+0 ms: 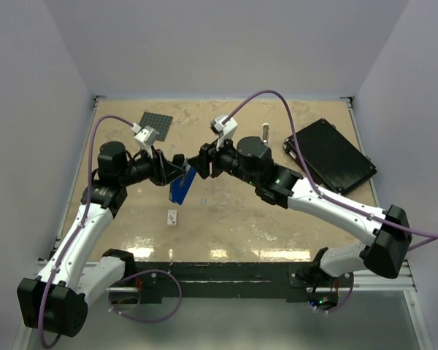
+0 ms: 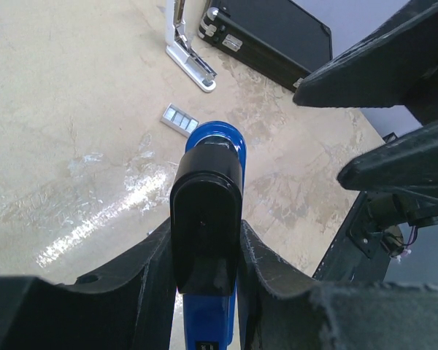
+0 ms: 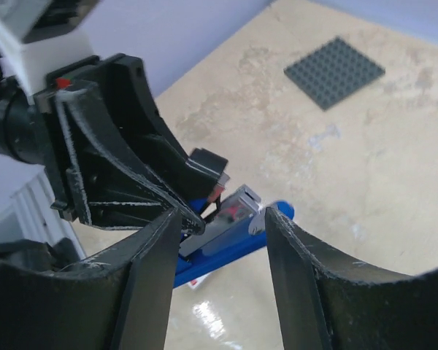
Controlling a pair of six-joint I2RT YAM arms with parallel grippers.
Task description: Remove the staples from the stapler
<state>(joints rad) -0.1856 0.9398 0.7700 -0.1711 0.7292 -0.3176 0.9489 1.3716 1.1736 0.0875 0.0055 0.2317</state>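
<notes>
The blue and black stapler (image 1: 182,187) hangs tilted above the table, with my left gripper (image 1: 174,170) shut on its rear half. In the left wrist view the black top arm (image 2: 206,208) is clamped between my two fingers, the blue base below it. The right wrist view shows the top lifted off the silvery inner rail (image 3: 226,222). My right gripper (image 3: 224,215) stands open around the stapler's front end, its fingers on either side of the rail. From above it sits at the stapler's upper end (image 1: 198,163). I cannot make out any staples.
A small white block (image 1: 173,216) lies on the table below the stapler. A silver-white bar tool (image 1: 264,133) and a flat black box (image 1: 330,154) lie at the back right. A grey studded plate (image 1: 154,124) is at the back left.
</notes>
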